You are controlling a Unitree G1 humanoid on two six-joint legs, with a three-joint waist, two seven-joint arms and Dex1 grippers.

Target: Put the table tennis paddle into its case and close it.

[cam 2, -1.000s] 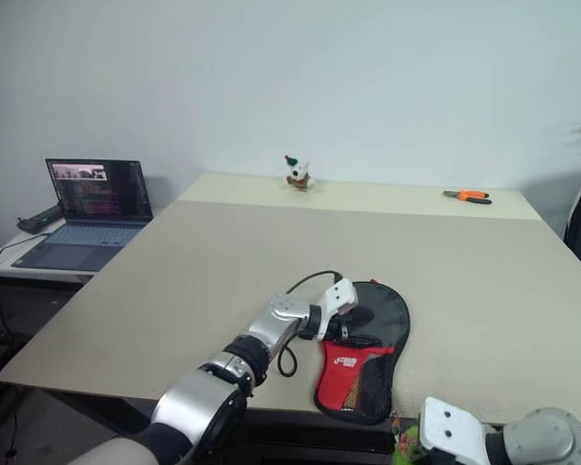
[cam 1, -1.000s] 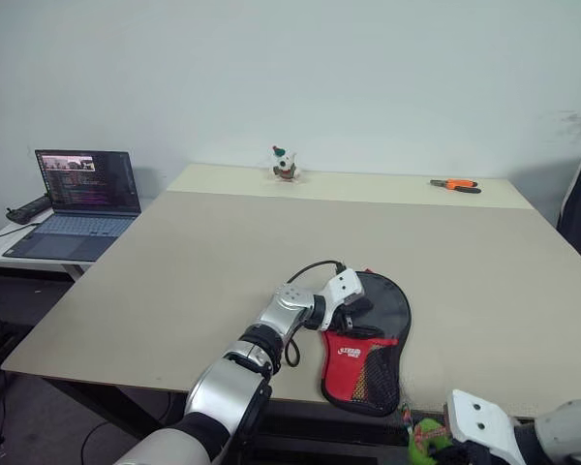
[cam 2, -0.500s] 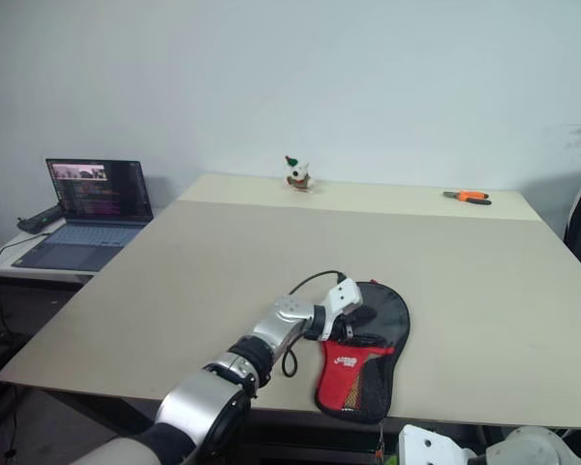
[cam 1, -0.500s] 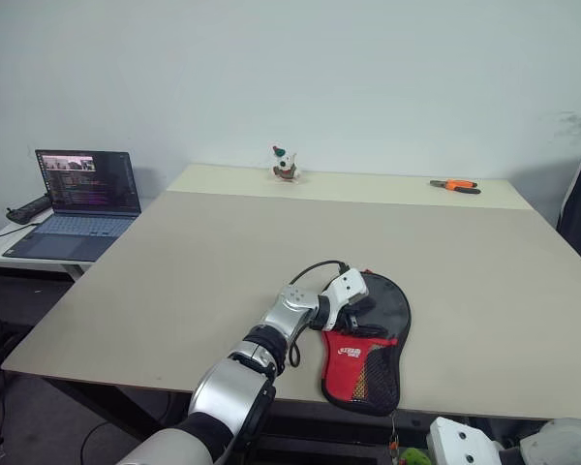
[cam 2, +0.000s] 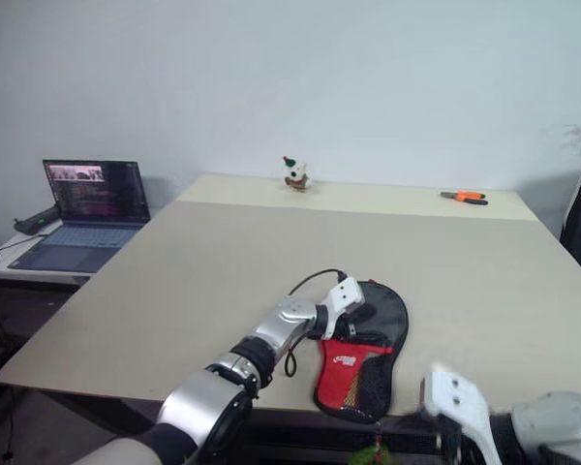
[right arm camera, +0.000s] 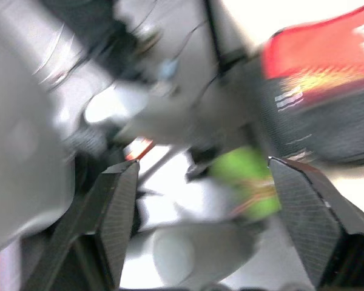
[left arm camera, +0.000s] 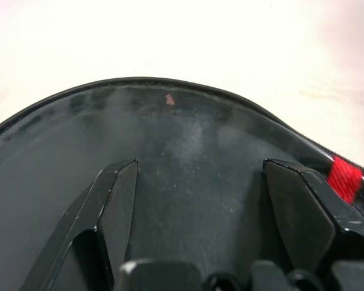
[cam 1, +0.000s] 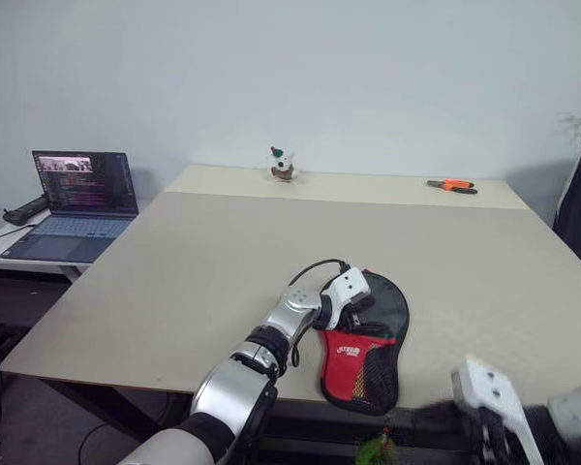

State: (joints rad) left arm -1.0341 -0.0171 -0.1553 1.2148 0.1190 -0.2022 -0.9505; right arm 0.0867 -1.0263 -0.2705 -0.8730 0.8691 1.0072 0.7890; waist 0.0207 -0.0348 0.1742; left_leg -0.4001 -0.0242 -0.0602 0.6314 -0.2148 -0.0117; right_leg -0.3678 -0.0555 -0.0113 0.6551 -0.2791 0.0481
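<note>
**A:** What are you seeing through the head camera?

**B:** The case [cam 1: 366,344] is lying flat near the front edge of the tabletop [cam 1: 194,262], black round part toward the far side, red logo part and mesh pocket toward me. My left hand [cam 1: 360,308] is resting on the black part, fingers spread apart, clamping nothing. My right hand [cam 1: 494,426] is hovering low at the front right, past the tabletop's edge, blurred. A small green tag [cam 1: 373,449] is dangling below the case's near end. Farther off, a laptop [cam 1: 70,203] is sitting on a side desk to the left, a small figurine [cam 1: 283,165] and orange-handled pliers [cam 1: 452,185] at the far side.

**A:** And the left wrist camera?

**B:** My two fingers [left arm camera: 112,209] are standing wide apart just over the case's dark rounded surface [left arm camera: 170,151], a red tab [left arm camera: 344,177] at its rim. I cannot tell whether the paddle is inside.

**A:** The right wrist camera?

**B:** Everything is smeared. My fingers [right arm camera: 118,212] are gaping wide with nothing between them; beyond them the green tag [right arm camera: 249,173] and the case's red and mesh end [right arm camera: 327,91] are showing.
</note>
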